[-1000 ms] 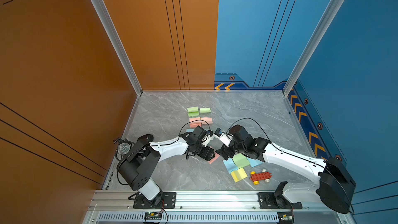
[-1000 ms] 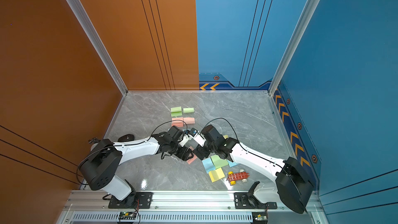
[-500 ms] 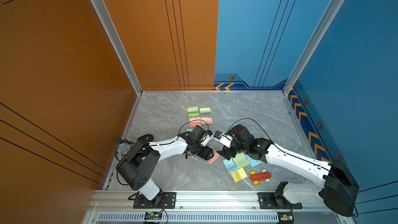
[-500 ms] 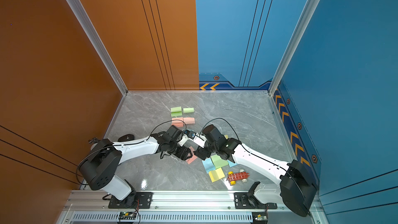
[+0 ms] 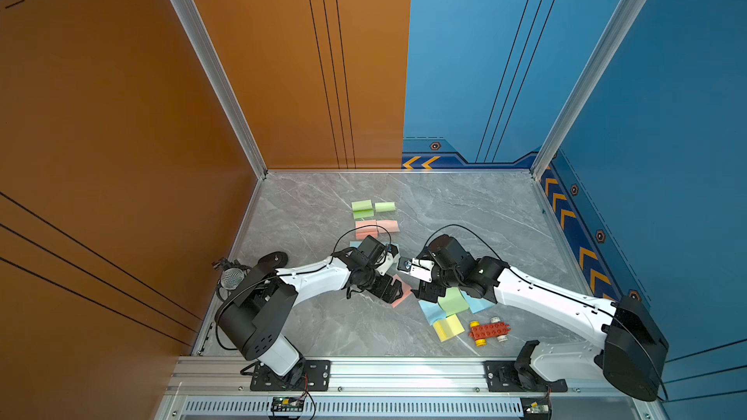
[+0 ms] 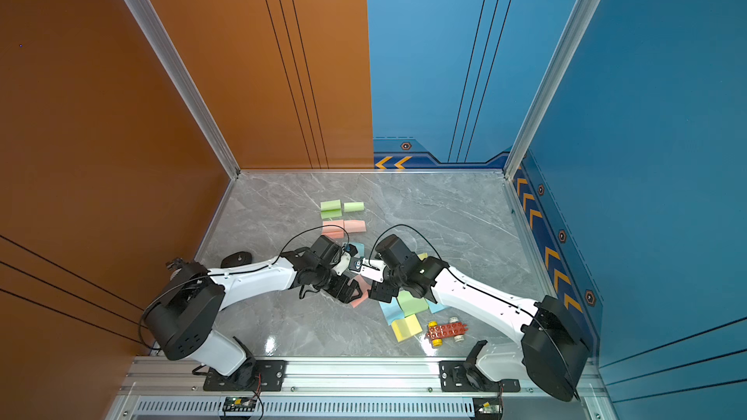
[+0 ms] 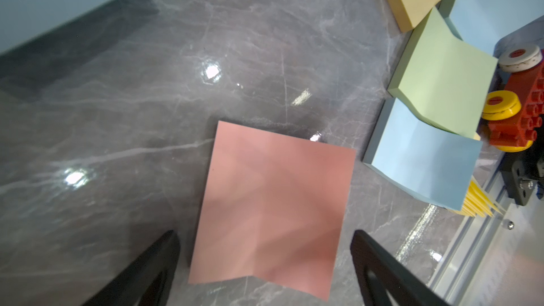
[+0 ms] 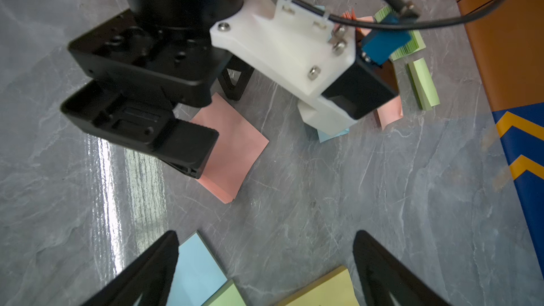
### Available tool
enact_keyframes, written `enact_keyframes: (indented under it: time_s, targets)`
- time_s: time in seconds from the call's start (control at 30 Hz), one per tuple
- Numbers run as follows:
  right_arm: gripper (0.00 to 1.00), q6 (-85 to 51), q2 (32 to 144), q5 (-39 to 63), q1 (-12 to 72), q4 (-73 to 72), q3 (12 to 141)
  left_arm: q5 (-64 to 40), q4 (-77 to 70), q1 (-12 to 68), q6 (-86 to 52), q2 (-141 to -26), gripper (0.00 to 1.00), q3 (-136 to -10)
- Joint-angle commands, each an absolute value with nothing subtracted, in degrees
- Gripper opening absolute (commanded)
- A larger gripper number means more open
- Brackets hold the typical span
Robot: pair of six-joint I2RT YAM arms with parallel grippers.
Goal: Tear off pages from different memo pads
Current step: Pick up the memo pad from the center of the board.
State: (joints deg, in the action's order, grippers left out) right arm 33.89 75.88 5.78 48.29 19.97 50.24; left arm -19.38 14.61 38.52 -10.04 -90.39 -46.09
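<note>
A creased pink page [image 7: 273,195] lies flat on the marble between the wide-apart fingers of my left gripper [image 7: 265,233], which is open and touches nothing. In both top views this gripper [image 5: 394,290] hovers low over the same pink square [image 6: 359,300]. My right gripper [image 8: 266,233] is open over bare table, between a blue memo pad [image 8: 197,272] and a yellow one [image 8: 326,289]. From above it [image 5: 428,296] sits at the edge of a cluster of blue [image 5: 430,309], green [image 5: 454,301] and yellow [image 5: 448,327] pads.
Green pads [image 5: 361,206] and pink pads [image 5: 388,225] lie further back behind the arms. A red toy brick car [image 5: 489,331] stands beside the yellow pad near the front rail. A microphone [image 5: 232,278] sits at the left edge.
The left gripper's jaws stand a little wider apart than before. Both arms have stayed almost where they were.
</note>
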Motion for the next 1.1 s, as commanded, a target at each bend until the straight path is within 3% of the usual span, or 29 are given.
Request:
enact_keyframes:
  time_s: [0.0,0.73,1.07]
  targets:
    - [0.95,35.94,76.76,5.45,48.46,23.17,51.92,-19.01,18.99,38.06,-9.67,-90.46,0.97,-44.18]
    - [0.96,37.17,78.66,2.82,48.85,24.73,52.52,-16.92,19.16,39.37,-8.62,-91.49,0.99,-44.18]
    - [0.95,38.03,80.63,2.60,49.18,24.72,53.17,-16.19,19.16,39.44,-8.96,-91.93,0.90,-44.14]
